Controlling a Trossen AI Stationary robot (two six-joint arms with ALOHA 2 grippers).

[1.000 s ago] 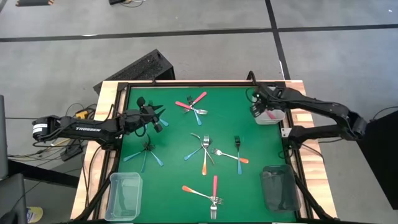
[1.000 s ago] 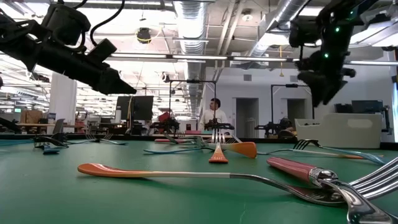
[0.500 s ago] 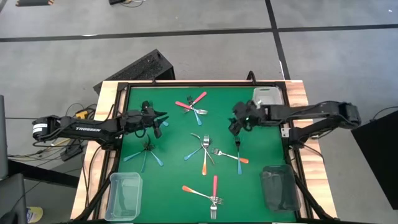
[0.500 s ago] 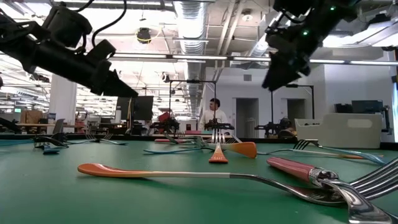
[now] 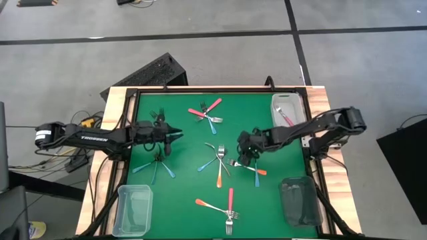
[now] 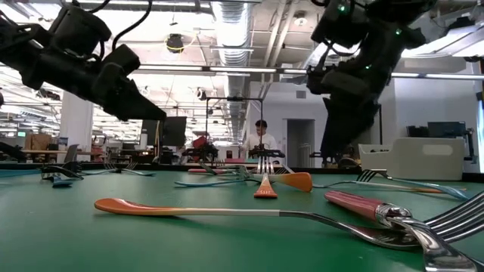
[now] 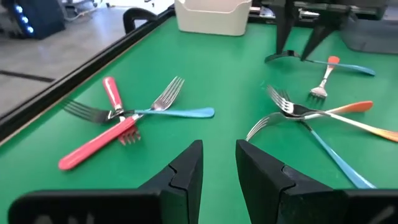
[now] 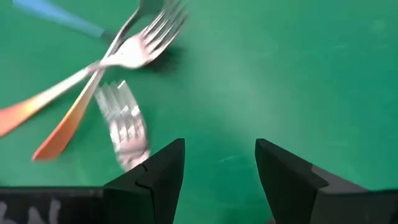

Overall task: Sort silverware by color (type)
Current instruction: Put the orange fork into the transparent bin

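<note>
Forks lie in loose crossed groups on the green mat: pink-red and light blue ones at the far middle, a mixed group in the middle, an orange and a blue one just right of it, blue ones at the left, and more near the front. One pink-red fork lies in the white bin. My right gripper hangs open over the mat beside the orange-handled forks. My left gripper hovers at the left, narrowly open, with nothing between its fingers.
A clear bin stands at the near left corner and a darker clear bin at the near right. A raised black rim frames the mat. Bare mat lies between the fork groups.
My right gripper has swung from over the white bin at the far right toward the middle of the table, sinking and tipping further down, and now hangs by the orange and blue forks. My left gripper has turned a little and shifted slightly toward the front.
</note>
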